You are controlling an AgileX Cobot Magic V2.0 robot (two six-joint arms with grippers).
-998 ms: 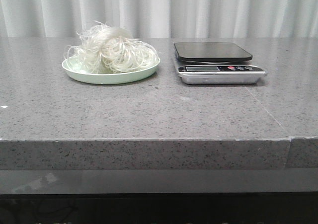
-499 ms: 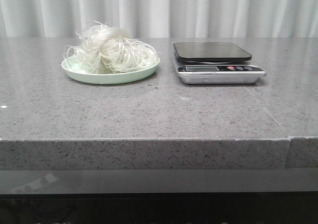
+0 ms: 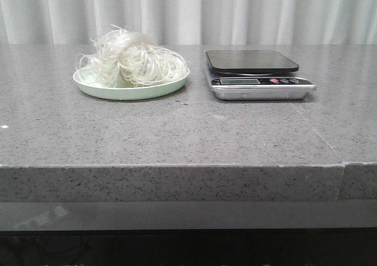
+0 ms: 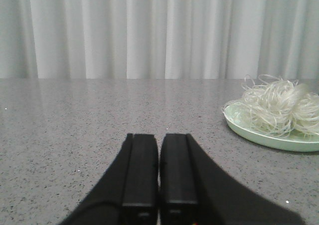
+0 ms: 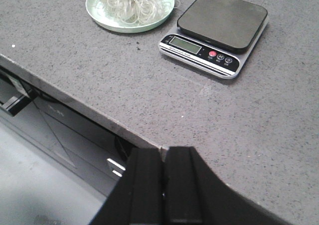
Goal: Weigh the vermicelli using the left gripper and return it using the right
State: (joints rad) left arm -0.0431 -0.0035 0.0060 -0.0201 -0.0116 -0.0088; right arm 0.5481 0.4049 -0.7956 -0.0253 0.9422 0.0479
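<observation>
A: Front view, item one?
B: Fluffy wad of thin, curly, translucent white vermicelli point(image 3: 131, 59), heaped on a shallow pale green round plate point(image 3: 106, 91), left of centre on the grey speckled stone counter point(image 3: 177, 136).
A: Item two?
B: Flat digital kitchen scale point(image 3: 256, 74) with a dark square platform and silver base, just to the right of the plate, apart from it. Platform bare. No arm shows in this view.
A: Left wrist view?
B: Matte black left tool point(image 4: 159, 172), chunky fingers pressed together with only a hairline seam between them, nothing held. It sits low over the counter, well apart from the plate point(image 4: 259, 135); the vermicelli point(image 4: 279, 105) lies untouched on it.
A: Right wrist view?
B: Black right tool point(image 5: 163, 185), fingers likewise closed flush and empty, poised near the counter's front edge. Plate point(image 5: 99, 15), noodles point(image 5: 130, 0) and scale point(image 5: 219, 28) all lie far ahead of it.
A: Progress entry?
B: None logged, by my reading. Noodles on the plate, scale unloaded. Outstanding: left tool to part its fingers, reach the wad, lift it to the platform; then right tool to carry it back to the plate.
</observation>
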